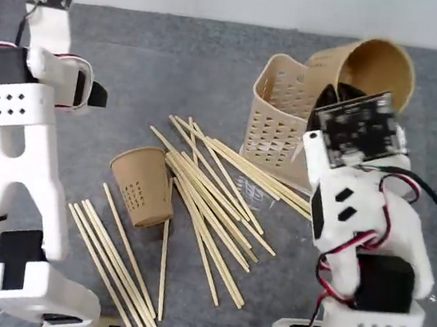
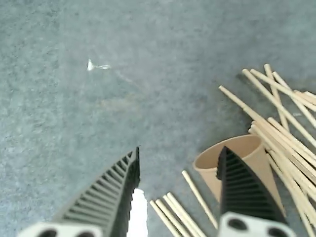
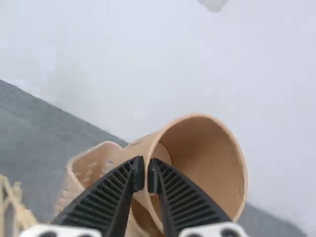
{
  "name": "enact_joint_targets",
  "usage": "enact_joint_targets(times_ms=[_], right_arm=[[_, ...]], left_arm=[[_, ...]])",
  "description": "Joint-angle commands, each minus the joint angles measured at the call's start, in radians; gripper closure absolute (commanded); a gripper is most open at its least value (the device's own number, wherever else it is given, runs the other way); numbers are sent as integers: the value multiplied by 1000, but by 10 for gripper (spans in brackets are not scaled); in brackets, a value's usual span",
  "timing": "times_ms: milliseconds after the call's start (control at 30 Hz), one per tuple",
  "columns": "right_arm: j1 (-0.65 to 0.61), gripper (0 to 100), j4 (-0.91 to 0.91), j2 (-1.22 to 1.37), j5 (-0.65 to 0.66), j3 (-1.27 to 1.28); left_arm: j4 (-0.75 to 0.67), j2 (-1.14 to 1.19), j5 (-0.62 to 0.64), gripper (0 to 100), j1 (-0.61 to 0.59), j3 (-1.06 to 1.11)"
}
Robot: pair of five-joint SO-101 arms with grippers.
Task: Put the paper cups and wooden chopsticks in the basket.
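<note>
Right gripper (image 3: pixel 145 172) pinched nearly closed on the wall of a tan paper cup (image 3: pixel 207 153). The cup is tilted and hangs over the beige perforated plastic basket (image 1: pixel 277 115) just below the fingers. Step in hand looks like dropping the first cup: next move probably needs the cup centred over the basket opening, then the jaws let go. Left gripper (image 2: pixel 180 150) spread wide, holding nothing, above the grey table (image 2: pixel 74 98). Second tan paper cup (image 2: pixel 242 153) lies on its side just beside one finger, with pale wooden chopsticks (image 1: pixel 213 203) scattered loose on the table beyond it.
</note>
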Motion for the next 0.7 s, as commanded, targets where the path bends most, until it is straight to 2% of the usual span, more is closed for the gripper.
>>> enact_joint_targets(times_ms=[0, 233, 500, 667], right_arm=[[28, 991, -102, -18, 147, 51], [116, 991, -91, -18, 233, 109], [114, 991, 90, -18, 235, 107], [107, 986, 120, -18, 230, 104]], left_arm=[[-20, -57, -11, 758, -23, -2], [-20, -57, -12, 758, -28, 2], [-20, -55, -12, 758, -26, 7], [-20, -55, -11, 758, -26, 13]])
